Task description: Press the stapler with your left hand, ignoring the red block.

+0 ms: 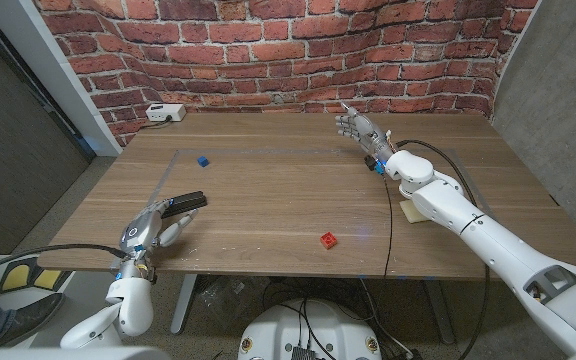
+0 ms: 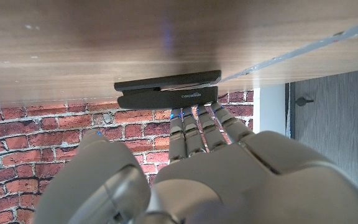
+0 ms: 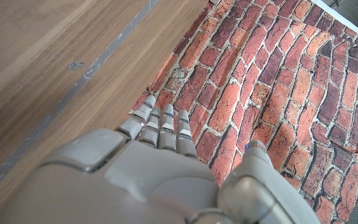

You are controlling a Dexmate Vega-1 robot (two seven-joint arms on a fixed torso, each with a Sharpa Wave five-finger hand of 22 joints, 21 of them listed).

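Red brick wall (image 1: 268,50) closes off the far side. In front of it, a wide brown wood-grain desk (image 1: 278,190) with a faint pale rectangle outlined on its top.

Right arm — white, jointed — reaches from the near right corner up to the far right part of the desk. Its right hand (image 1: 360,133) is held near the far edge, fingers apart and extended, gripping nothing; the right wrist view shows them reaching out with the brick wall beyond.

Left hand (image 1: 154,228) sits near the desk's near-left edge, grey, fingers stretched toward the stapler and holding nothing. In the left wrist view the fingertips (image 2: 197,115) come right up to the stapler's side (contact cannot be told from either view).

Flat black stapler (image 1: 188,202), long and low, lies on the desk just beyond the left hand, in the near-left part; pale lettering on its side in the left wrist view (image 2: 168,90).

White box-shaped device (image 1: 165,113) with a cable, at the far left edge against the wall.

Small red block (image 1: 328,240) — near edge, right of centre, well apart from the stapler and both hands.

Small blue block (image 1: 202,159), left of centre, beyond the stapler.
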